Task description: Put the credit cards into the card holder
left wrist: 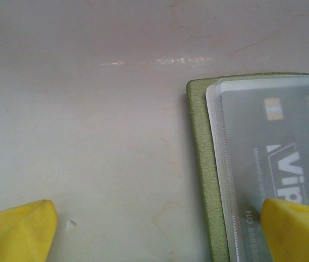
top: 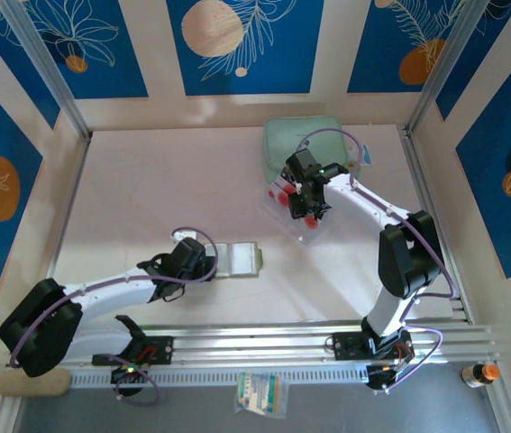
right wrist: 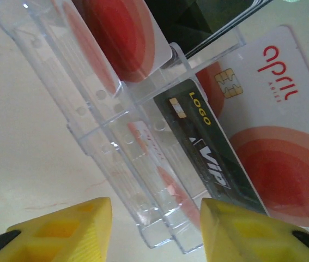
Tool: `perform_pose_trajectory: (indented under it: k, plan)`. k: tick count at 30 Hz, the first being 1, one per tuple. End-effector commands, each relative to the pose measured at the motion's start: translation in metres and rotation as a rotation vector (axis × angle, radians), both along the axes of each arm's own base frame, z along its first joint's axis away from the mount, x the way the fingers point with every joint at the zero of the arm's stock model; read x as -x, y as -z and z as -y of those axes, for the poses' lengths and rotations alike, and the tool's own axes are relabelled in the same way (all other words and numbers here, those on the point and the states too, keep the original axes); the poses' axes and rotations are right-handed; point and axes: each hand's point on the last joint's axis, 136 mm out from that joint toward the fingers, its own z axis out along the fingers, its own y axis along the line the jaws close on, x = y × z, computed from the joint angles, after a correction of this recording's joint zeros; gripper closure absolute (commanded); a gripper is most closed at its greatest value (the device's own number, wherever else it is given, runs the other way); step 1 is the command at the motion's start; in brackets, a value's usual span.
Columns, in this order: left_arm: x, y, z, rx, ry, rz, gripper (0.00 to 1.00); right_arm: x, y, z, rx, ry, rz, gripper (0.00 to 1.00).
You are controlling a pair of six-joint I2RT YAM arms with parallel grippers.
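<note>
1. From above, your card holder [top: 237,259] lies open just beside the left gripper [top: 208,263].
2. Your left wrist view adds detail: fingers wide, one over a sleeved card [left wrist: 285,147].
3. Your right wrist view: right gripper [right wrist: 157,215] partly spread, straddling the clear tray [right wrist: 89,114] by a black card [right wrist: 208,158].

I see the olive card holder [top: 237,259] lying open, a VIP card [left wrist: 285,158] sleeved inside; more credit cards [right wrist: 211,161], black and pale, lie well beyond it, rightward.

Black plastic credit card [right wrist: 211,150]: "LOGO" in yellow, "VIP" in white. White red-disc card [right wrist: 277,109]: "april" in red. Grey card [left wrist: 285,142] sleeved in the olive-green card holder [left wrist: 198,164]: "LOGO", "VIP", "NO 8888…".
</note>
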Motion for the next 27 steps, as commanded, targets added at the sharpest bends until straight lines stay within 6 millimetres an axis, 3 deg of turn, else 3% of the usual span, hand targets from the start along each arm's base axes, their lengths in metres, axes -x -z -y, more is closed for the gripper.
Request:
perform_pose_trajectory:
  k: [1,11,16,23,27]
  plan:
    - [0.001,0.003,-0.007,-0.005,-0.024,-0.005,0.05,-0.005,0.0,0.006,0.089,-0.028,0.006,0.58]
    - [0.0,0.003,-0.006,-0.002,-0.024,-0.005,0.05,-0.009,0.016,0.007,0.161,-0.051,-0.005,0.63]
    - [0.0,0.003,-0.005,-0.001,-0.024,-0.005,0.05,-0.007,0.02,0.003,0.16,-0.067,-0.015,0.72]
    - [0.0,0.003,-0.005,-0.001,-0.025,-0.005,0.05,-0.006,0.017,-0.003,0.124,-0.108,0.001,0.87]
    - [0.0,0.002,-0.005,0.002,-0.024,-0.003,0.05,-0.004,0.009,-0.012,0.084,-0.168,0.024,0.89]
